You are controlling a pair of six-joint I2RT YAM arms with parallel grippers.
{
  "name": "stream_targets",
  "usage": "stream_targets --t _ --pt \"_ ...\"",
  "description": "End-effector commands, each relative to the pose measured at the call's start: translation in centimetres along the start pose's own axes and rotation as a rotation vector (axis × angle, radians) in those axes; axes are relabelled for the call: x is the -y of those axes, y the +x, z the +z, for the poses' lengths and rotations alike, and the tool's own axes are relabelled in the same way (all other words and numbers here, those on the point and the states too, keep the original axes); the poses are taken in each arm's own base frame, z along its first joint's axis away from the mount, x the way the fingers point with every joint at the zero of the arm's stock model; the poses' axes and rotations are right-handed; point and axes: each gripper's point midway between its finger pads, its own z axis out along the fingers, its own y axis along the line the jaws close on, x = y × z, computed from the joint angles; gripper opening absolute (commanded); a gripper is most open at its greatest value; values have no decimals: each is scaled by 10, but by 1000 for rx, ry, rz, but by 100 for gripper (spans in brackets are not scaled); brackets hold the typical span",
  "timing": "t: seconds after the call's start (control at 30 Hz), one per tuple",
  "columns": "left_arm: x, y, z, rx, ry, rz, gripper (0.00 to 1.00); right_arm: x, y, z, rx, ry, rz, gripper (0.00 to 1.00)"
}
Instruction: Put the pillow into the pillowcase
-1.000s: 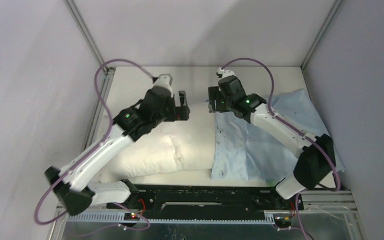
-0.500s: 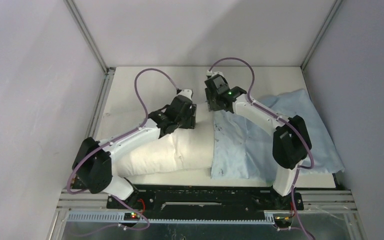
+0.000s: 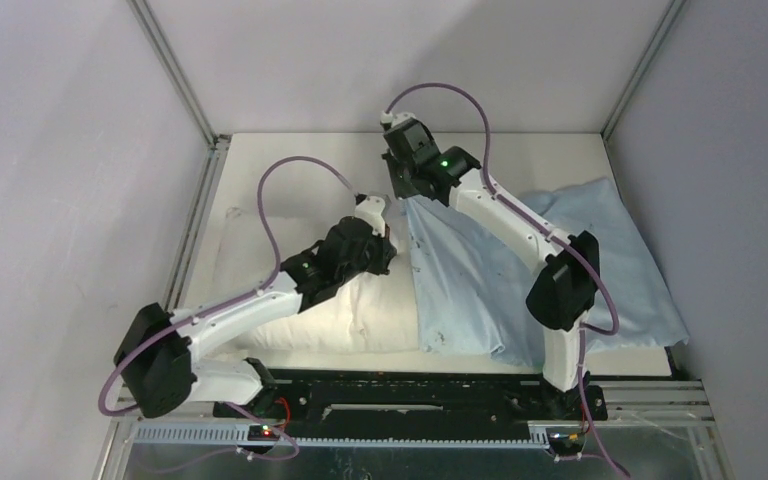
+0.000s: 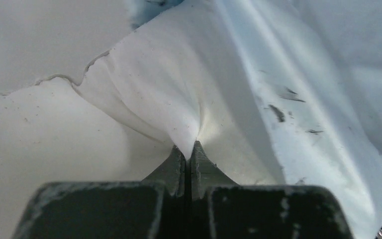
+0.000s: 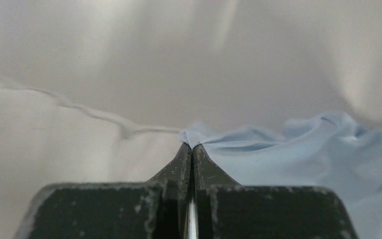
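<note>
Far centre | left gripper pinches pillow far-right corner | right gripper clamps pillowcase hem | both likely soft, limp: hold corners

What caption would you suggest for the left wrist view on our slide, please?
Left tool pinches a fold of the pillow beside the pillowcase.

Past pillow and pillowcase, the far table lies open.

pillow: 1 | pillowcase: 1 | left arm + right arm: 2 | left end effector + right end effector: 2
</note>
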Motion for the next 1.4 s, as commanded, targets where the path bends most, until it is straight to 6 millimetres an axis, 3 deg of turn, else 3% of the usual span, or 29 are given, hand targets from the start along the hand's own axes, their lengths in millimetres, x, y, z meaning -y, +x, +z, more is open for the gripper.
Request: stream_targets --t 0.0,0.07,0.17,0.27,0.43,0.57,0.63,0.67,0.77,0.83,0.9,0.93,0.97,1.07,1.17,1.37 --pt "43 -24 -22 137 205 7 0 -63 -49 -48 114 -244 -10 0" --pt "39 -36 -28 189 180 -21 0 -82 -54 -63 126 -317 -2 0" --pt "14 -62 -35 288 72 -120 0 -95 -47 -72 99 -374 40 0" --pt "-27 -89 -45 385 -80 -302 0 -92 -30 -72 91 -378 75 0" --pt "-59 -121 -41 423 -177 -425 0 -82 -26 -84 100 -427 104 1" --pt "-57 -127 -17 390 -166 -419 0 -73 -32 -97 122 -415 97 37" --pt "-53 -131 -14 379 -153 -414 0 -66 -27 -105 123 -388 89 55" --pt "-49 -132 -15 373 -139 -406 3 -61 -22 -109 119 -363 84 61" --pt "-51 -129 -32 340 -168 -368 30 -42 0 -122 130 -263 56 71" --pt "-58 -124 -53 310 -212 -346 56 -34 24 -130 128 -219 39 73" --pt "-64 -111 -76 268 -246 -319 72 -29 48 -135 126 -181 28 76" --pt "-67 -106 -88 254 -256 -308 85 -30 62 -138 117 -170 16 77" --pt "-70 -101 -102 241 -265 -301 90 -30 73 -138 110 -162 14 77" --pt "-79 -71 -126 164 -302 -275 95 -36 101 -135 81 -131 -2 79" --pt "-85 -35 -137 86 -309 -248 100 -37 119 -125 58 -86 -6 79" --pt "-99 29 -127 -76 -380 -179 100 -41 139 -98 22 -35 -25 66"
